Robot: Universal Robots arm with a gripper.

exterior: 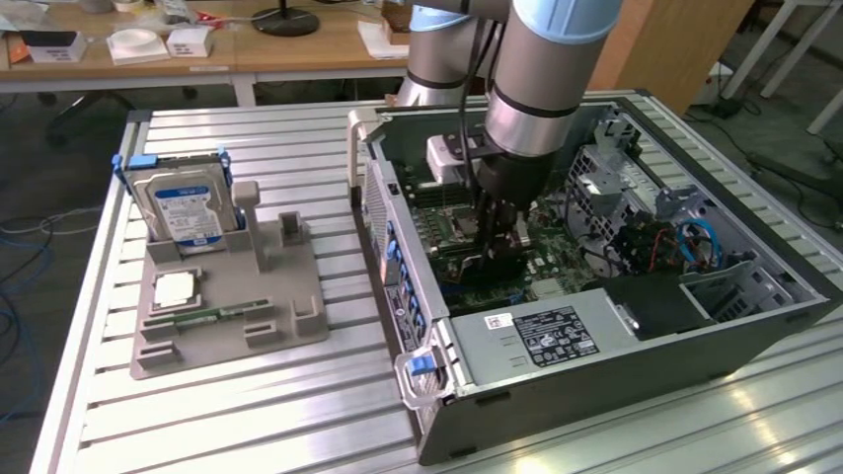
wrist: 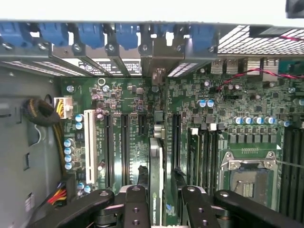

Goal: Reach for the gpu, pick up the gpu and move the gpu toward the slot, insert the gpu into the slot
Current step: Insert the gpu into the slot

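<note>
The gripper (wrist: 159, 202) sat low inside the computer case (exterior: 737, 326), its 2 fingers spread on either side of the gpu (wrist: 155, 166) standing in its slot (wrist: 164, 123) - a crooked card could jam or tip there.

The end effector (wrist: 160, 204) stands over the green motherboard (wrist: 223, 104), one black finger (wrist: 135, 206) on each side of the gpu (wrist: 156, 180). The gpu stands on edge in a black slot (wrist: 156, 118), its bracket end toward the blue retention clips (wrist: 126, 35). The CPU socket (wrist: 249, 178) lies nearby.
</note>
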